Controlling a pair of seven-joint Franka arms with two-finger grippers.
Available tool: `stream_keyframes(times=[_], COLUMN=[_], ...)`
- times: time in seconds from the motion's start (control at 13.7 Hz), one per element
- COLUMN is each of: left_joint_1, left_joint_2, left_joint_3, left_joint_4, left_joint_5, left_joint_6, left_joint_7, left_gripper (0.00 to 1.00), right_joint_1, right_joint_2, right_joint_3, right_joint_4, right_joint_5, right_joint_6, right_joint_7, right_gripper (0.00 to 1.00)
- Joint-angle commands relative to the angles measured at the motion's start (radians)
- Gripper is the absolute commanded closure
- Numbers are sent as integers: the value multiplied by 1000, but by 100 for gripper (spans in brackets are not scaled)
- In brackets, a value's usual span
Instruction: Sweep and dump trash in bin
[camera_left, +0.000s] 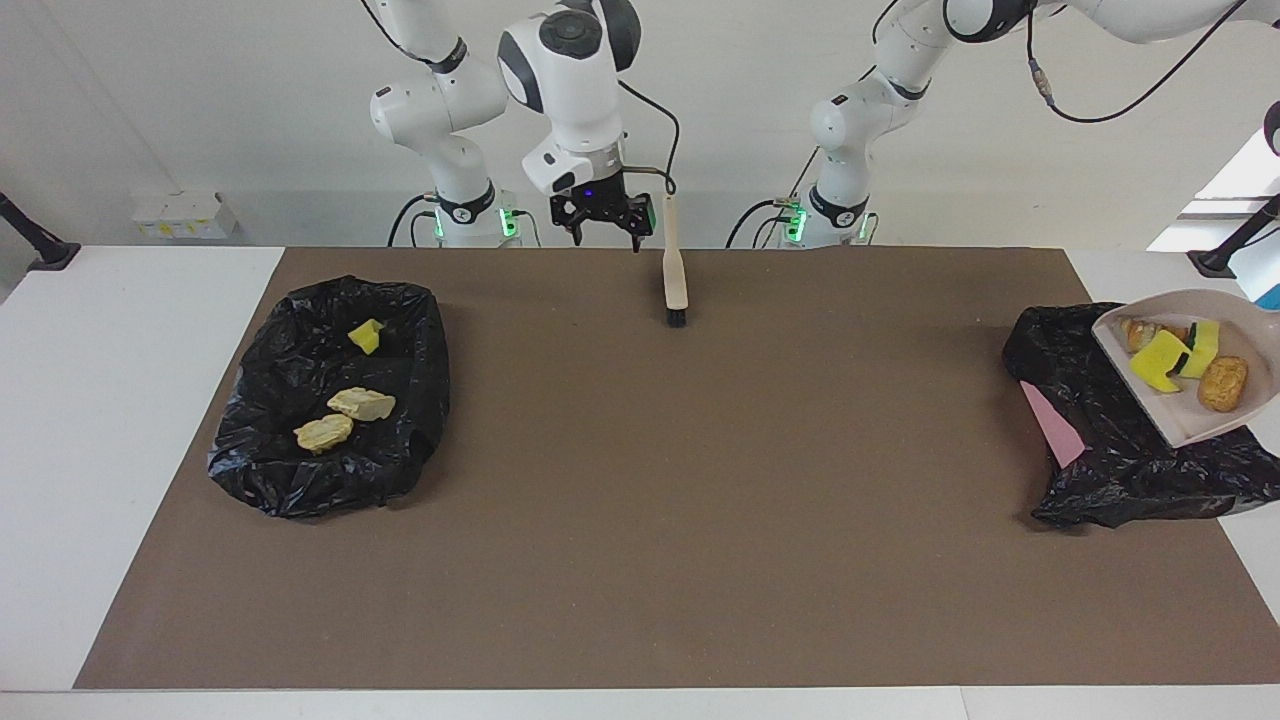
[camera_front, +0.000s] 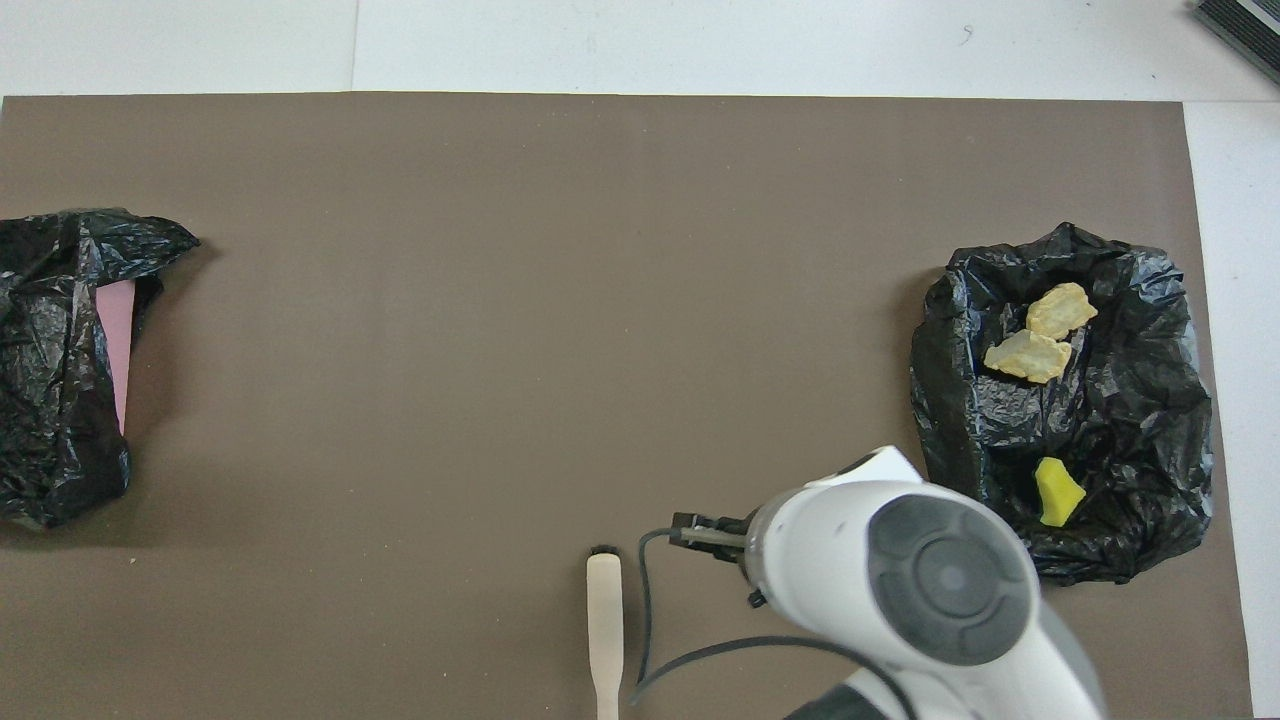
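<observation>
Seven scraps to count, split two ways. Four up in the dustpan (camera_left: 1180, 420): two bright yellow sponge chunks (camera_left: 1158, 360), one with a dark strip across it, a tan lump at the back, an orange-brown bready lump (camera_left: 1223, 383) at the front lip. Hangs in the air over the black-lined bin (camera_left: 1100, 470) at the left arm's end of the mat (camera_left: 640, 500), tipped only slightly, so nothing sliding out yet. Looks positioned for the dump, needing a steeper tilt to pour. No view of the left gripper itself, handle and all cut off at the edge of the facing view; clamped tight, and presumably clamped on that handle, given a pan floating with no other support.

Three more scraps down inside the other black-lined bin (camera_left: 260, 450) at the right arm's end: one yellow chunk (camera_left: 365, 335) nearer the robots, two pale crumbly tan lumps (camera_left: 362, 403) side by side farther out.

Over to the right gripper (camera_left: 600, 215): raised above the near edge of the mat, fingers spread wide, carrying nothing. Just beside it, flat on the mat, the brush (camera_left: 676, 285), handle toward the robots, black bristles pointing away. Reads as sweeping done, tool parked out of the way
</observation>
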Motion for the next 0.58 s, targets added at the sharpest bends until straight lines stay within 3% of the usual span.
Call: stream_keyframes(times=[0.0, 0.22, 0.51], left_joint_1=[-51, -95, -114], left_joint_2=[7, -13, -33], left_joint_3=[11, 13, 13], left_joint_4=[24, 23, 25], left_joint_5=[108, 197, 334], left_joint_6=[-8, -22, -22], left_joint_7=[-77, -85, -155], left_gripper=[100, 100, 100], right_joint_1=[-149, -246, -290], right_joint_2=[23, 28, 37], right_joint_3=[12, 12, 0], right_joint_4=[138, 236, 341], right_joint_5=[-27, -106, -169], right_joint_6=[-107, -182, -236], right_joint_7=[-149, -225, -320], right_gripper=[0, 0, 0])
